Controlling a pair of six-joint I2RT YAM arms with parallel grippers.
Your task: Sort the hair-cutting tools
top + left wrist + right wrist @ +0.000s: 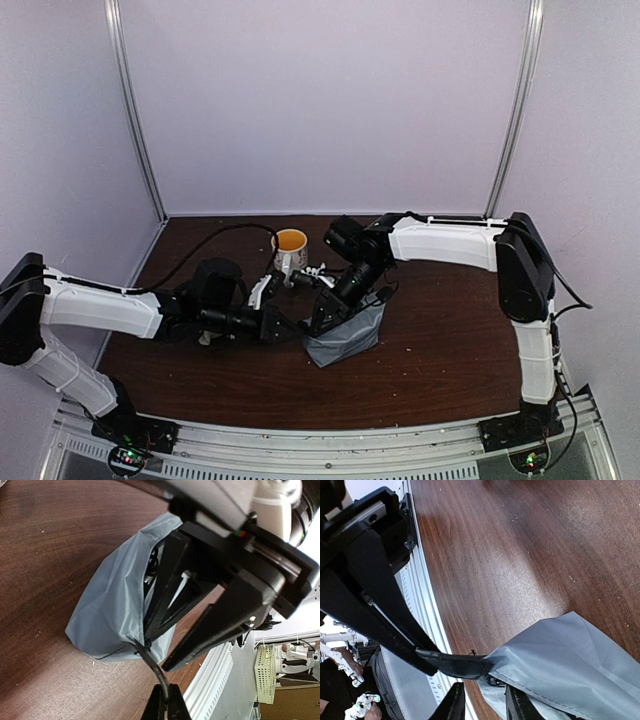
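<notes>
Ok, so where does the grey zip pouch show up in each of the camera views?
Top external: the grey zip pouch lies low centre on the table.
Left wrist: the pouch fills centre-left, mouth towards the right.
Right wrist: the pouch sits in the lower right corner.
Shared landmark: the dark wooden table under it; both wrist views also show the black pull cord pinched by the shut left tool.

A robotics lab cell: pale wall panels [320, 100] in aluminium posts [135, 110] enclose a dark wood tabletop [450, 350], with two robot arms [100, 305] bolted to its metal rail [330, 445].
</notes>
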